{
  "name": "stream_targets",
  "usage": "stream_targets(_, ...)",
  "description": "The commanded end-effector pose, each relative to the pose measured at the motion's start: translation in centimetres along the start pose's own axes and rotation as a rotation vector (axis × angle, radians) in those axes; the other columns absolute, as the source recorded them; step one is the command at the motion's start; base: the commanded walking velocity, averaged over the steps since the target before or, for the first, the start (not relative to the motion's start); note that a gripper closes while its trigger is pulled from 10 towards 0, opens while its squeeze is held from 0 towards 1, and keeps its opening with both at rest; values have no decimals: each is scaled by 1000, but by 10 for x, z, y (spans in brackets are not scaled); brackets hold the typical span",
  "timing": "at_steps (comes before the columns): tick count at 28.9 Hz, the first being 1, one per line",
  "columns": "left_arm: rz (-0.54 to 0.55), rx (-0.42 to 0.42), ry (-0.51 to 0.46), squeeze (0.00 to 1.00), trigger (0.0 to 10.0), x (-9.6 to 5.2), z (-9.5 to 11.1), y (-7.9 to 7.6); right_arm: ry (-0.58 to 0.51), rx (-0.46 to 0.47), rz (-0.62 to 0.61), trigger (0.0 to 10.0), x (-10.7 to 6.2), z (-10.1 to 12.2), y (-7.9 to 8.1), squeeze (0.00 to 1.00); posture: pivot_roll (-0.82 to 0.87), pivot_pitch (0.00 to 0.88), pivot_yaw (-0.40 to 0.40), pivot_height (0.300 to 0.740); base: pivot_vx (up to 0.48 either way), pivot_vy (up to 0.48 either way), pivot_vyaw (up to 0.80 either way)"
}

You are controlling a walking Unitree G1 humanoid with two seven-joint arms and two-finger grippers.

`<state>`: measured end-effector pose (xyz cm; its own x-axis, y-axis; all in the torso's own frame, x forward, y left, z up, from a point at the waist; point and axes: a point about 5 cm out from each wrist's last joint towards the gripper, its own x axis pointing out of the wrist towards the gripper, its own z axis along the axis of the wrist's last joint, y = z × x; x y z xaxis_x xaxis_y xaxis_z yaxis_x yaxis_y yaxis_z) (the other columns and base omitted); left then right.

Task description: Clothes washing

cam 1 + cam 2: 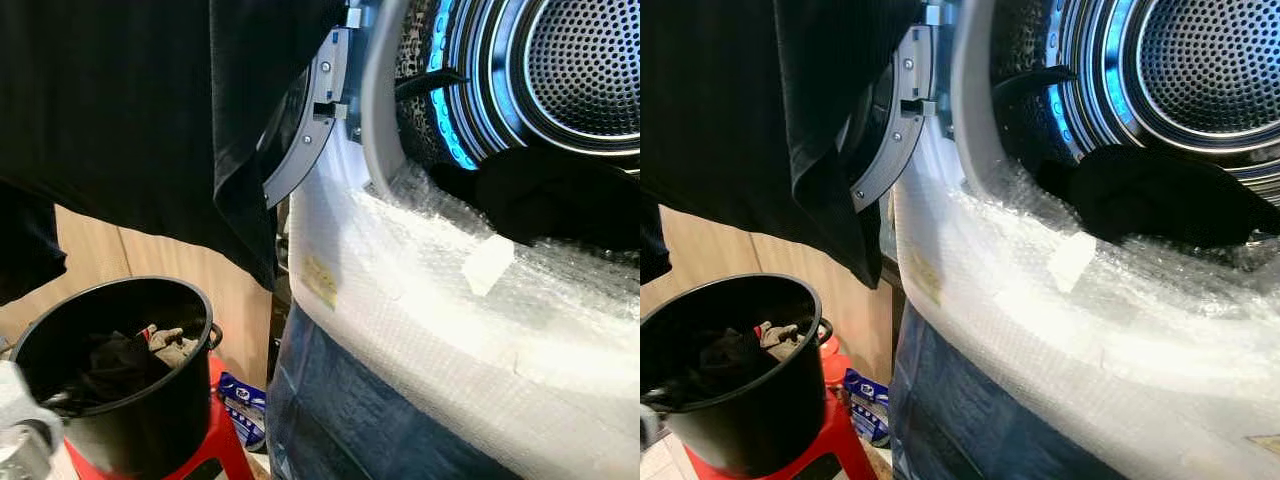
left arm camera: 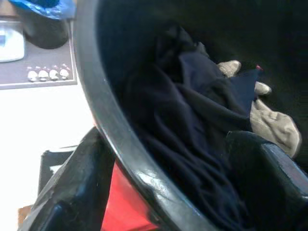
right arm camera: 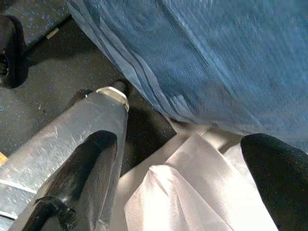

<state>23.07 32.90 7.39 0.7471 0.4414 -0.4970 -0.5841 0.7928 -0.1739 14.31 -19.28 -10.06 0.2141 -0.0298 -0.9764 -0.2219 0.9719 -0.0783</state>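
Left eye view, going from the robot's left: a black bucket [image 1: 120, 375] stands on a red stool [image 1: 215, 450], down and to the left of the washing machine [image 1: 450, 300]. Dark clothes [image 1: 115, 365] and a beige piece [image 1: 172, 345] lie inside the bucket. Above the bucket hangs a large black garment [image 1: 150, 120], draped over the upper left of the picture and covering part of the machine's open grey door [image 1: 305, 135]. Against the foot of the machine, just right of the stool, lies a small blue and white packet [image 1: 240, 405].

The machine's front is wrapped in bubble wrap [image 1: 430, 300] above a dark blue cover [image 1: 350, 420]. Its perforated drum [image 1: 585, 65] is open and ringed with blue light, and a dark garment [image 1: 1155, 195] lies in the drum mouth, resting on the wrapped lower lip.

In the left wrist view, the left gripper [image 2: 178, 183] straddles the bucket's rim, its fingers [image 2: 269, 173] spread apart, one outside the wall and one inside over the dark clothes. In the right wrist view, the right gripper [image 3: 187, 178] hangs low beside the blue cover, fingers apart and holding nothing, above what seems to be pale sheeting [image 3: 192, 192] on a dark floor [image 3: 62, 62].
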Motion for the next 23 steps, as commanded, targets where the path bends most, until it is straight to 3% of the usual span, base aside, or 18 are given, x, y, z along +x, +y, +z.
stream_targets(1,-56,0,80,0,10000,1,-15,-19,-9,3,-8,10000,-1,4,-3,0,122,0,-129,740,0,0,0)
stream_targets(5,-84,-11,100,0,10000,2,-20,-34,-14,-7,-9,10000,-1,6,-4,0,123,0,-129,740,0,0,0)
stream_targets(10,-187,-9,145,0,10000,-3,-34,-69,-25,-17,-10,10000,-1,10,-4,0,119,0,-133,740,0,0,0)
stream_targets(11,-187,-9,145,0,10000,-3,-34,-69,-25,-17,-10,10000,-1,10,-4,0,119,0,-133,740,0,0,0)
stream_targets(13,-246,19,181,0,10000,-9,-44,-85,-24,-26,-11,10000,-1,10,-4,0,119,0,-130,740,0,0,0)
stream_targets(16,-303,57,194,0,10000,-14,-50,-96,-25,-30,-11,10000,-2,10,-4,0,123,0,-127,740,0,0,0)
stream_targets(17,-366,90,203,0,10000,-19,-55,-104,-28,-21,-11,10000,-2,11,-4,0,116,0,-125,740,0,0,0)
stream_targets(23,-440,146,162,0,10000,-28,-53,-108,-41,-27,-3,10000,-2,13,-3,0,120,0,-123,740,0,0,0)
